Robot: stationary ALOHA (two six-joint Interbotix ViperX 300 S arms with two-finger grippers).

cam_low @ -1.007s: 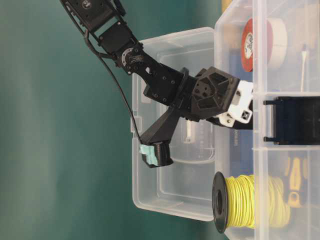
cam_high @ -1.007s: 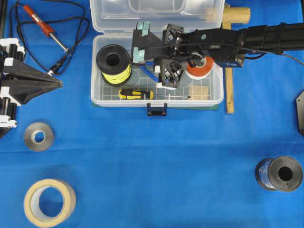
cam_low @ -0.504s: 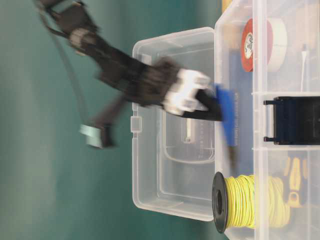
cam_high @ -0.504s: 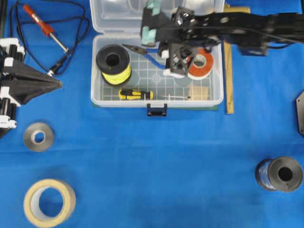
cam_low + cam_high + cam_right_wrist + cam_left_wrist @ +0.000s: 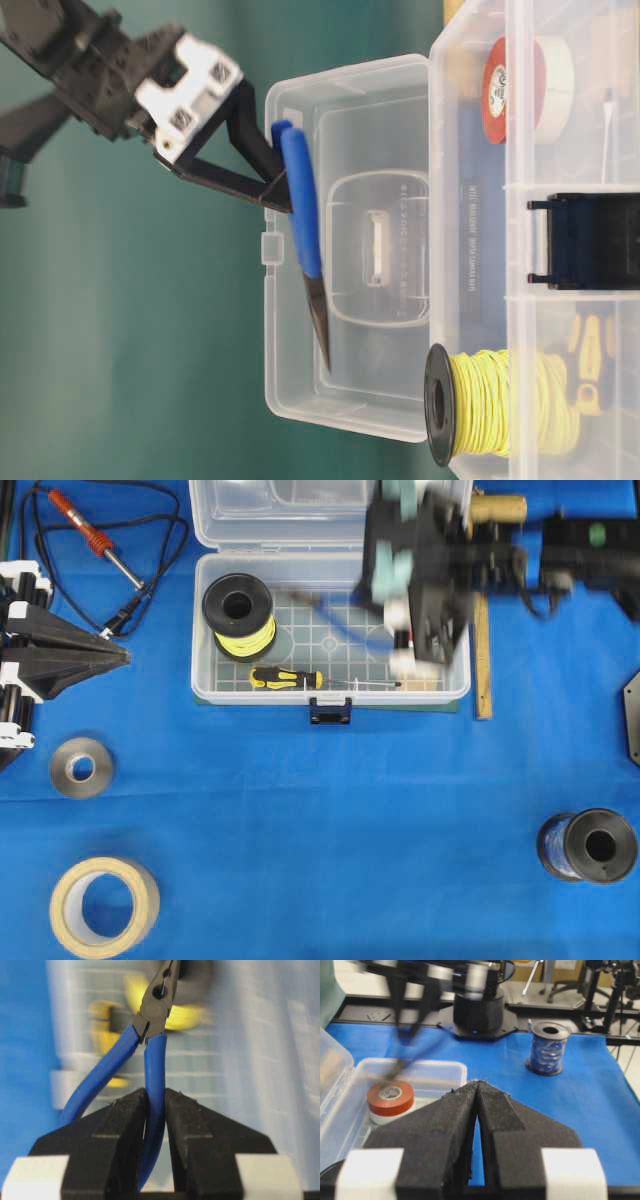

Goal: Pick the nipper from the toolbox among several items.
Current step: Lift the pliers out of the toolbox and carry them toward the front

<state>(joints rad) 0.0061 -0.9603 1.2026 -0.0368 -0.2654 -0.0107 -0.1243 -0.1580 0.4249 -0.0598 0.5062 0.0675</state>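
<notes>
Right gripper [image 5: 155,1105] pinches one blue handle of the nipper [image 5: 305,235], raised above the toolbox [image 5: 210,685]

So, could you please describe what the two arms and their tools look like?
Both are black. The right tool has slim black fingers on a white block with dark square markings. The left tool has wedge-shaped black foam-like pads and white blocks at its base.

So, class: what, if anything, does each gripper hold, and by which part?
The right gripper holds the nipper by one blue handle. The left gripper is shut and holds nothing.
</notes>
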